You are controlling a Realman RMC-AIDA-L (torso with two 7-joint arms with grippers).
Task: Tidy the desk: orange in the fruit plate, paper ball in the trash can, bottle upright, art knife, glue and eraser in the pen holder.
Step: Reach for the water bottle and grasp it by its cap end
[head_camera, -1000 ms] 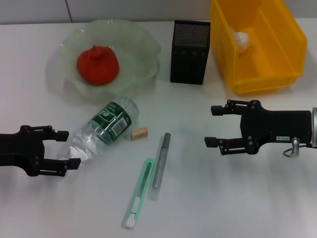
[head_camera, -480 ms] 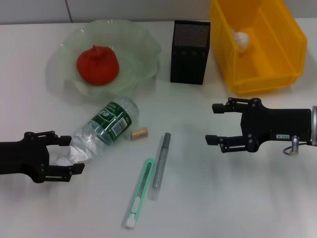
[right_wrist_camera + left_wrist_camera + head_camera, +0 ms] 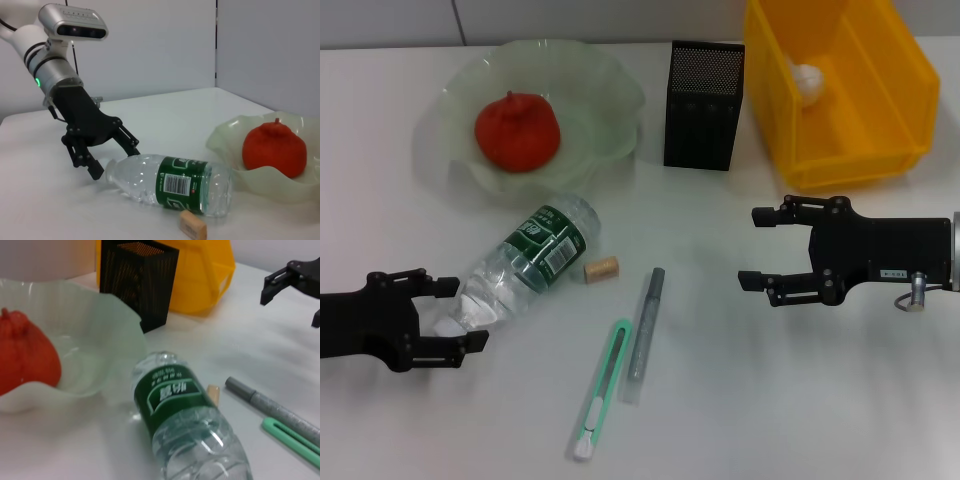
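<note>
Fingers of the left gripper are spread on either side of the neck of the bottle, which lies on its side on the bench below the fruit plate. Being empty, clear and thin-walled, it is judged light, slippery and easily crushed (the stiffer neck is the better hold). Farther right, the right gripper is held open and empty above the bench.

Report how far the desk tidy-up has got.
Done: orange in the fruit plate, paper ball in the yellow bin. In hand: left gripper open around the neck of the lying bottle. Left: art knife, glue stick, eraser on the table, outside the pen holder. Right gripper hovers open.
</note>
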